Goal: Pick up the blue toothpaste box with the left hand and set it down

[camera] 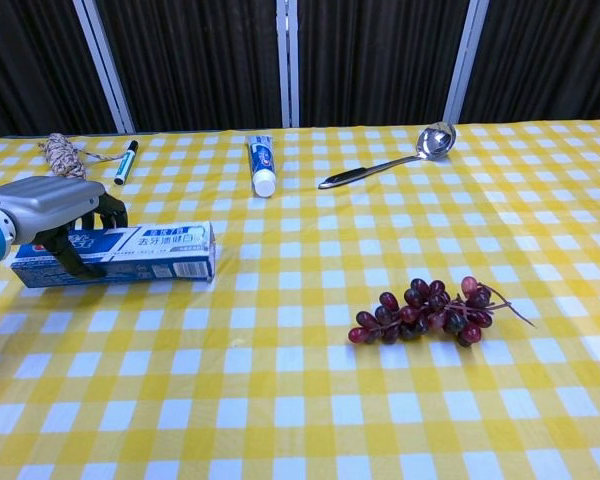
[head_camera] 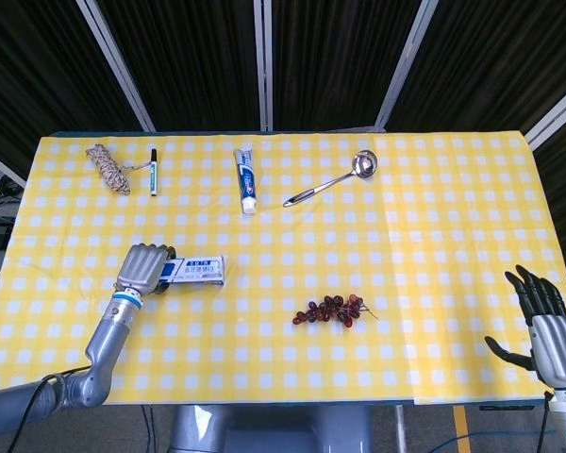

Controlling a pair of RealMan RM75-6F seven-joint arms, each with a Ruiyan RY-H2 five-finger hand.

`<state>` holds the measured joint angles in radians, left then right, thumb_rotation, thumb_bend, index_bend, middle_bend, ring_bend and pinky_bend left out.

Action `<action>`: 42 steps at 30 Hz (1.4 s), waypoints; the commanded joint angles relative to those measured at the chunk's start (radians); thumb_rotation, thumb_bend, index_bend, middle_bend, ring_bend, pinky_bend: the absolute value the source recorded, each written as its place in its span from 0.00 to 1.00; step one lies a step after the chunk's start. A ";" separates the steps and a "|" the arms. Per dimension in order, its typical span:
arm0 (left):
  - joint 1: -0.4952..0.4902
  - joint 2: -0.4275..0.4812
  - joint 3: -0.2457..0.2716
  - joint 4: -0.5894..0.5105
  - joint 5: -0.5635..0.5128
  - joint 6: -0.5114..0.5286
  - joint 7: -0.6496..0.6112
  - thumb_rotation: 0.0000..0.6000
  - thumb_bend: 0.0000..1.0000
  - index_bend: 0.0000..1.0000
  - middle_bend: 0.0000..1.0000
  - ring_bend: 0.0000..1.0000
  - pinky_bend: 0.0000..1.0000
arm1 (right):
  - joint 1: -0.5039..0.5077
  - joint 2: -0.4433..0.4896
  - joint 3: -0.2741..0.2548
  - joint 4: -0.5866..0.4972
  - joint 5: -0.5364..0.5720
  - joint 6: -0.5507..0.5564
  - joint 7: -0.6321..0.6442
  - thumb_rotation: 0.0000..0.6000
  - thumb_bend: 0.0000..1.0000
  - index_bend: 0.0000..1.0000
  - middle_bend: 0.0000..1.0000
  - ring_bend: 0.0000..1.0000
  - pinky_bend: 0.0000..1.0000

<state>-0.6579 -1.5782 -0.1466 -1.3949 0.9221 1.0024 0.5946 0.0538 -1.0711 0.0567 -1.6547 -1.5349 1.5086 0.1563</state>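
Observation:
The blue toothpaste box (head_camera: 198, 271) lies lengthwise on the yellow checked table at the front left. My left hand (head_camera: 143, 268) grips its left end, fingers curled over the top and thumb on the near side. In the chest view the box (camera: 150, 252) looks slightly raised at the right end, with the left hand (camera: 55, 205) wrapped around its left part. Over the table's front right corner, my right hand (head_camera: 542, 326) is open with fingers spread and holds nothing; the chest view does not show it.
A toothpaste tube (head_camera: 246, 177) and a metal ladle (head_camera: 330, 179) lie at the back middle. A marker (head_camera: 154, 171) and a rope bundle (head_camera: 107, 167) lie at the back left. A bunch of dark grapes (head_camera: 332, 310) sits right of the box.

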 commanded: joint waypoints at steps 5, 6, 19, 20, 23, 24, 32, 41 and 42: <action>0.015 0.018 0.009 -0.004 0.075 0.044 -0.047 1.00 0.39 0.56 0.43 0.43 0.43 | -0.001 0.001 0.001 -0.001 0.001 0.001 0.000 1.00 0.08 0.00 0.00 0.00 0.00; 0.015 0.029 0.009 -0.011 0.086 0.050 -0.047 1.00 0.39 0.56 0.43 0.43 0.43 | -0.001 0.001 0.001 -0.002 0.001 0.001 0.001 1.00 0.08 0.00 0.00 0.00 0.00; -0.020 0.210 -0.015 -0.130 0.174 0.121 0.091 1.00 0.39 0.54 0.39 0.43 0.41 | -0.003 0.007 0.000 -0.008 -0.004 0.007 0.004 1.00 0.09 0.00 0.00 0.00 0.00; -0.023 0.220 -0.016 -0.139 0.179 0.126 0.103 1.00 0.39 0.54 0.39 0.42 0.41 | -0.004 0.007 0.000 -0.008 -0.004 0.008 0.005 1.00 0.08 0.00 0.00 0.00 0.00; -0.036 0.258 -0.020 -0.167 0.208 0.145 0.156 1.00 0.39 0.53 0.38 0.41 0.41 | -0.005 0.008 0.001 -0.010 -0.005 0.011 0.007 1.00 0.08 0.00 0.00 0.00 0.00; -0.042 0.275 -0.021 -0.177 0.222 0.155 0.182 1.00 0.39 0.53 0.38 0.41 0.41 | -0.005 0.009 0.001 -0.010 -0.005 0.013 0.008 1.00 0.08 0.00 0.00 0.00 0.00; -0.082 0.362 -0.037 -0.217 0.337 0.231 0.349 1.00 0.39 0.51 0.36 0.39 0.39 | -0.010 0.017 0.001 -0.014 -0.011 0.024 0.022 1.00 0.09 0.00 0.00 0.00 0.00; -0.111 0.463 -0.071 -0.249 0.476 0.303 0.452 1.00 0.38 0.44 0.31 0.35 0.37 | -0.012 0.022 -0.001 -0.018 -0.016 0.027 0.029 1.00 0.08 0.00 0.00 0.00 0.00; -0.113 0.472 -0.073 -0.253 0.484 0.304 0.461 1.00 0.37 0.43 0.30 0.34 0.36 | -0.012 0.022 -0.001 -0.018 -0.017 0.026 0.027 1.00 0.08 0.00 0.00 0.00 0.00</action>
<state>-0.7638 -1.1237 -0.2105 -1.6338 1.3889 1.3003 1.0376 0.0414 -1.0491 0.0556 -1.6725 -1.5513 1.5352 0.1836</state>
